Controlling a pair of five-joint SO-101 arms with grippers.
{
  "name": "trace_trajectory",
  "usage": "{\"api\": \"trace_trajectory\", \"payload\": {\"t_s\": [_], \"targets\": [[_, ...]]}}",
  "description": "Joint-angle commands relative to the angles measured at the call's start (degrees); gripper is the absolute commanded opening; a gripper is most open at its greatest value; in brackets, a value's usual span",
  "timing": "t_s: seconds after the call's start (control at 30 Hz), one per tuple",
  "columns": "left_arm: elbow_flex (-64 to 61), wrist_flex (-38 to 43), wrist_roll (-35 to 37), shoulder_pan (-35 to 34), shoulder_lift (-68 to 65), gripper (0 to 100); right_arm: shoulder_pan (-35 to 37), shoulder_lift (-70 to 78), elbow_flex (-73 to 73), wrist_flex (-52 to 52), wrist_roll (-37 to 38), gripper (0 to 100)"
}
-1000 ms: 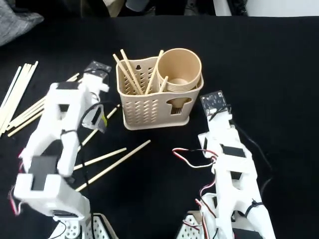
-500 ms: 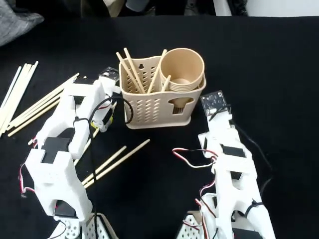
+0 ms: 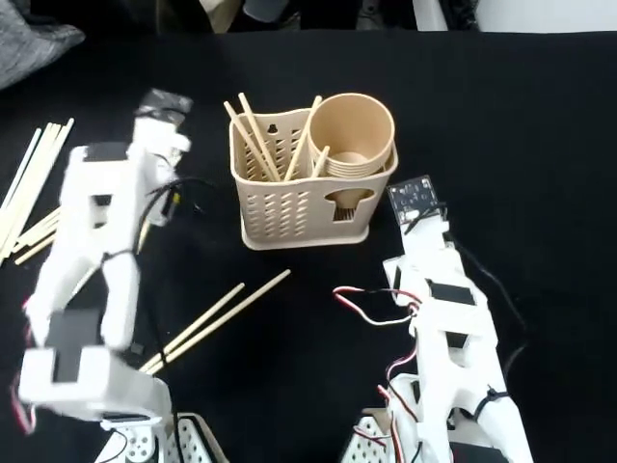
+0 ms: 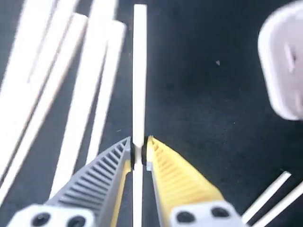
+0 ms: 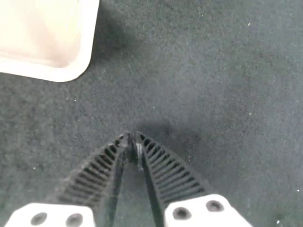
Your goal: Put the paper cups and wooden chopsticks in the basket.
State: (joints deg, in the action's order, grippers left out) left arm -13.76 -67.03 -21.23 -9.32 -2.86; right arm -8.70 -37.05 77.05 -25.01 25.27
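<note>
You see a beige slotted basket (image 3: 289, 207), tan paper cups (image 3: 352, 125) and pale chopsticks (image 3: 231, 311). Your left gripper (image 4: 138, 152) is grey and yellow, the right gripper (image 5: 132, 145) black.

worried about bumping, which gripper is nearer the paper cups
Right. The right gripper sits beside the basket end holding the paper cups; the left gripper is beyond the other end, gripping a chopstick.

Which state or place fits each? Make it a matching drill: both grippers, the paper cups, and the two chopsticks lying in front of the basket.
1. left gripper
2. right gripper
3. paper cups
4. chopstick pair

A. in the basket
B. shut, holding nothing
C. lying on the table
D. shut on a chopstick

Pairs: 1-D, 2-B, 3-A, 4-C
</note>
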Motion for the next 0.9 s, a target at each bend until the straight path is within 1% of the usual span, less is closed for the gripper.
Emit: {"api": "trace_trajectory", "payload": {"t_s": [0.0, 0.1, 0.23, 0.33, 0.43, 0.53, 0.6, 0.67, 0.73, 0.8, 0.87], "targets": [[-1.1, 0.97, 6.24, -1.1, 18.37, 3, -0.79, -1.27, -0.4, 0.97, 0.44, 1.2], [-3.56, 4.92, 11.43, -0.57, 30.24, 3, -0.79, -1.27, -0.4, 0.88, 0.44, 1.2], [-10.42, 15.03, 16.88, 0.84, 46.77, 3, -0.79, -1.27, -0.4, 0.88, 0.44, 1.2], [-18.51, 25.93, 18.37, 3.47, 57.49, 3, -0.79, -1.27, -0.4, 0.88, 0.44, 1.2], [-27.03, 39.56, 18.02, 8.66, 65.93, 3, -0.79, -1.27, -0.4, 0.88, 0.44, 1.2], [-32.48, 52.66, 18.37, 14.37, 71.03, 3, -0.79, -1.27, -0.4, 0.88, 0.44, 1.2], [-33.36, 58.64, 18.46, 17.8, 72.88, 3, -0.79, -1.36, -0.4, 0.88, 0.44, 1.2], [-32.48, 61.54, 19.34, 22.29, 72.88, 3, -0.79, -1.36, -0.4, 0.88, 0.44, 1.2], [-31.08, 61.71, 21.01, 26.95, 71.56, 3, -0.79, -1.36, -0.4, 0.88, 0.44, 1.2], [-30.99, 61.63, 21.36, 29.76, 69.1, 3, -0.79, -1.36, -0.4, 0.88, 0.44, 1.2], [-32.4, 61.63, 21.27, 30.55, 65.41, 3, -0.79, -1.36, -0.4, 0.88, 0.44, 1.2]]}}
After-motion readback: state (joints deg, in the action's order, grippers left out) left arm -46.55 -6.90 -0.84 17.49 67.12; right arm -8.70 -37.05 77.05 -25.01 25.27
